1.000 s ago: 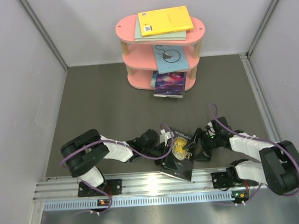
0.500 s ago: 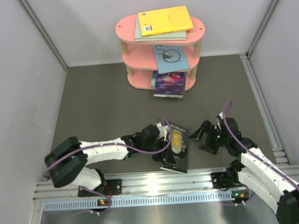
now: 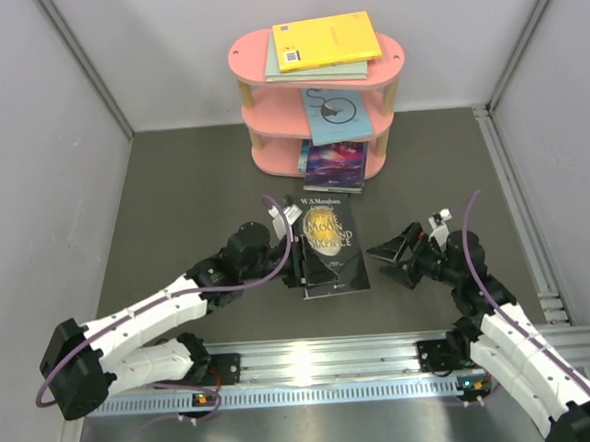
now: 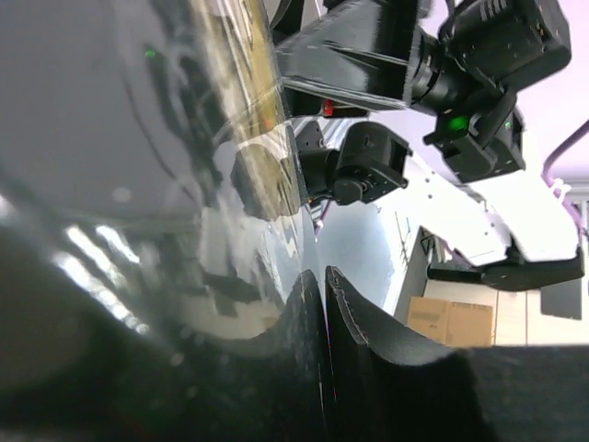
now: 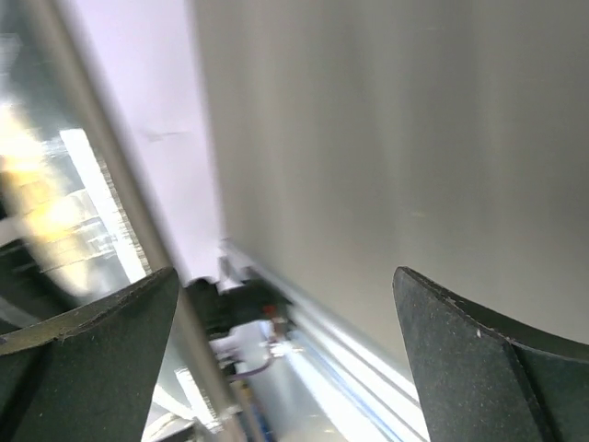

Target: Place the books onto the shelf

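My left jaws pinch the left edge of the black book (image 3: 333, 241) mid-bench, short of the shelf (image 3: 250, 55), my right jaws spread wide near its right edge; only the overhead view shows its whole cover.

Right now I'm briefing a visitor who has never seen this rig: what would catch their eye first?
The pink shelf stands at the back, a yellow book bright on its top board. Nearer, the left end effector grips a black book with a gold emblem by its edge, while the right end effector gapes open beside it, apart.
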